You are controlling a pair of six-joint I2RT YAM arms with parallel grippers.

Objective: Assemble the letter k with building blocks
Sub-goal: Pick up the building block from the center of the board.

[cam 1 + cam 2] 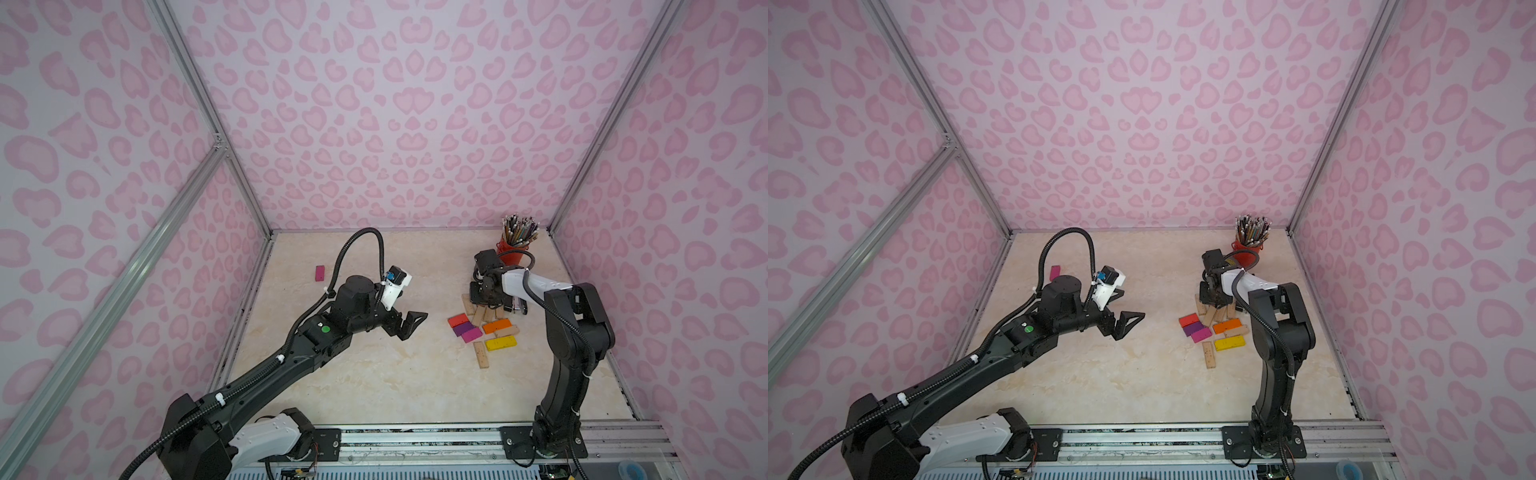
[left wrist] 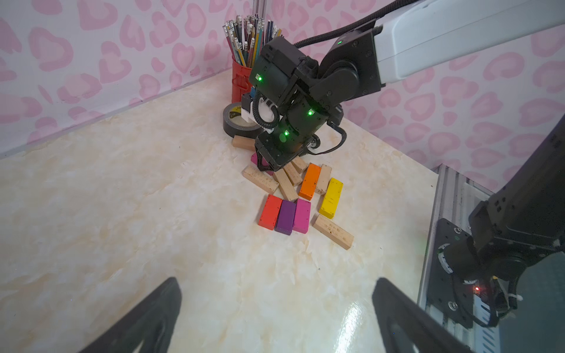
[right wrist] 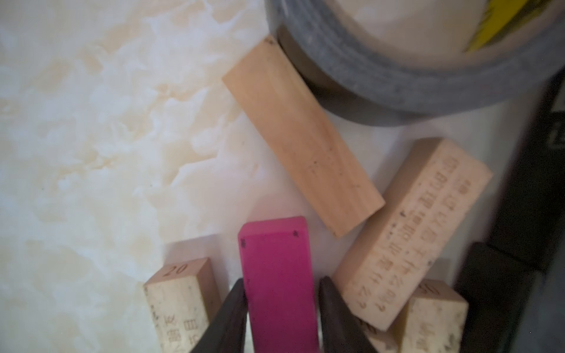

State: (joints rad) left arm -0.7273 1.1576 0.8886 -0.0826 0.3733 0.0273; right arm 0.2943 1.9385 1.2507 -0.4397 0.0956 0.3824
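Note:
A cluster of building blocks lies at the right of the table: red point(image 1: 458, 320), purple point(image 1: 462, 328), magenta point(image 1: 471, 334), orange point(image 1: 496, 325), yellow point(image 1: 500, 343) and several plain wood ones point(image 1: 482, 354). My right gripper point(image 3: 281, 284) points down into the far end of the cluster. Its fingers straddle a magenta block point(image 3: 278, 269) lying among wood blocks point(image 3: 302, 137). One more magenta block point(image 1: 319, 273) lies alone at the far left. My left gripper point(image 1: 411, 326) hovers open and empty over mid-table, facing the cluster.
A red cup of pencils point(image 1: 513, 251) stands in the far right corner. A grey tape roll point(image 3: 397, 91) touches a wood block just beyond the right gripper. A black stapler point(image 1: 515, 306) lies right of the cluster. The metal rail point(image 1: 415, 436) runs along the front edge.

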